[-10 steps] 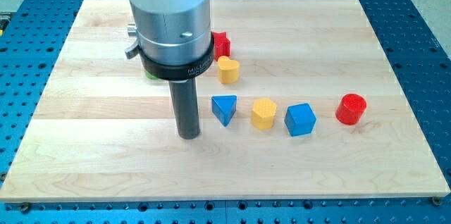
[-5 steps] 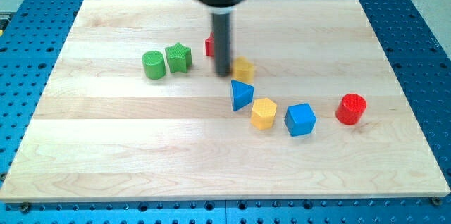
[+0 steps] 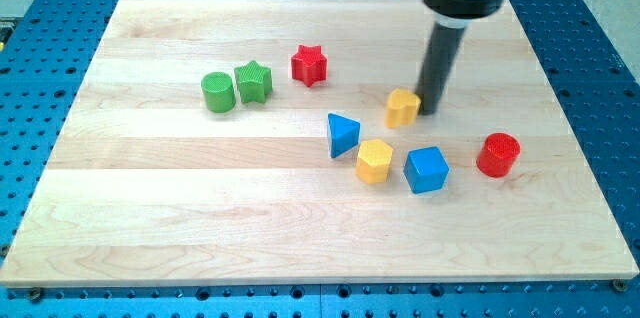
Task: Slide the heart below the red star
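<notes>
Yellow heart (image 3: pixel 403 107), red star (image 3: pixel 309 64), dark rod tip (image 3: pixel 431 110).

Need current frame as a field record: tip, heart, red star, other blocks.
tip: my tip sits just right of the yellow heart, close, contact unclear
heart: lower right of the red star, not below it
green: cylinder and star, view's left
row: blue triangle, yellow hexagon, blue cube, red cylinder

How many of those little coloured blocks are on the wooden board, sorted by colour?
Green: 2, the green cylinder and the green star
Red: 2, the red star and the red cylinder
Yellow: 2, the yellow heart and the yellow hexagon
Blue: 2, the blue triangle and the blue cube
Total: 8
</notes>
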